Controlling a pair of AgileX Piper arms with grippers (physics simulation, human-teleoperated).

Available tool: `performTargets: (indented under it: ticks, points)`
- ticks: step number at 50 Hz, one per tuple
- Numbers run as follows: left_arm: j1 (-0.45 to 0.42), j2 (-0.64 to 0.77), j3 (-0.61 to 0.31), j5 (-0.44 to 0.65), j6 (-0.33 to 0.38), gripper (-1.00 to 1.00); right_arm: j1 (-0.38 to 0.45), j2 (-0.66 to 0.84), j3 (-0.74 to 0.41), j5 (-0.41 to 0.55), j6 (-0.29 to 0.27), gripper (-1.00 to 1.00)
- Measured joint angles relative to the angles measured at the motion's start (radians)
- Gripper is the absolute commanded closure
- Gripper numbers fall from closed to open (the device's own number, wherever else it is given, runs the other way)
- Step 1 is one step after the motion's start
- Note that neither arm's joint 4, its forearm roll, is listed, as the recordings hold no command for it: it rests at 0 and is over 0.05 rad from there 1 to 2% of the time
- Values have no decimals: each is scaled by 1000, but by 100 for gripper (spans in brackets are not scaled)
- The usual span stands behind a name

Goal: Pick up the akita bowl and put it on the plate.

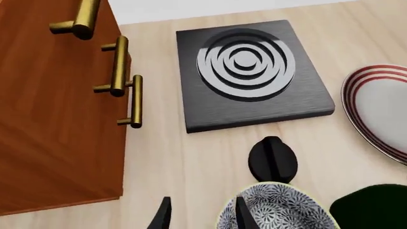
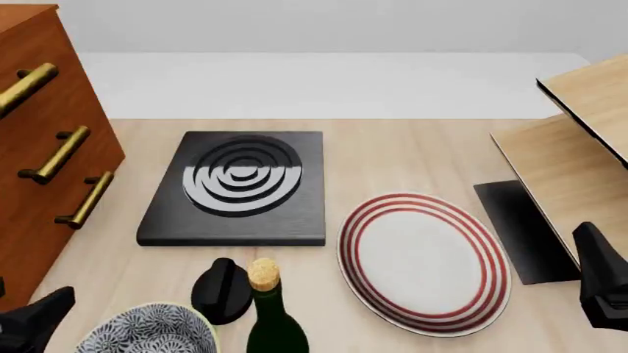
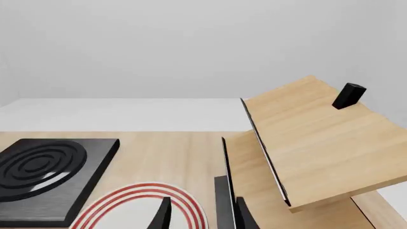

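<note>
The akita bowl, blue-and-white floral with a pale rim, sits on the table at the near left, cut off by the front view's lower edge. In the left wrist view the akita bowl lies just beside my left gripper. That gripper is open, and one finger overlaps the bowl's rim. The plate, white with red rings, lies right of centre. My right gripper is open and empty, hovering near the plate's right edge.
A black square stove lies behind the bowl. A dark bottle with a cork and a black rounded object stand between bowl and plate. A wooden drawer cabinet is at the left and a tilted wooden shelf at the right.
</note>
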Motion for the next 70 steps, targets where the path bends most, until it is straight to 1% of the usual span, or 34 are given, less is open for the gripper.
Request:
performTargets:
  ticks: [13,28,44,56,70]
  points:
    - [-16,2,49,24,-29,-100,0,0,0,0,0,-100]
    - [-62,19,87,47,-46,-100,0,0,0,0,0,-100]
    - [-114,77,110,8,-78,-100,0,0,0,0,0,-100]
    - [-134,48,146,15,-97,-100,0,0,0,0,0,-100]
    - [-139,4,172,61,-103,-100,0,0,0,0,0,-100]
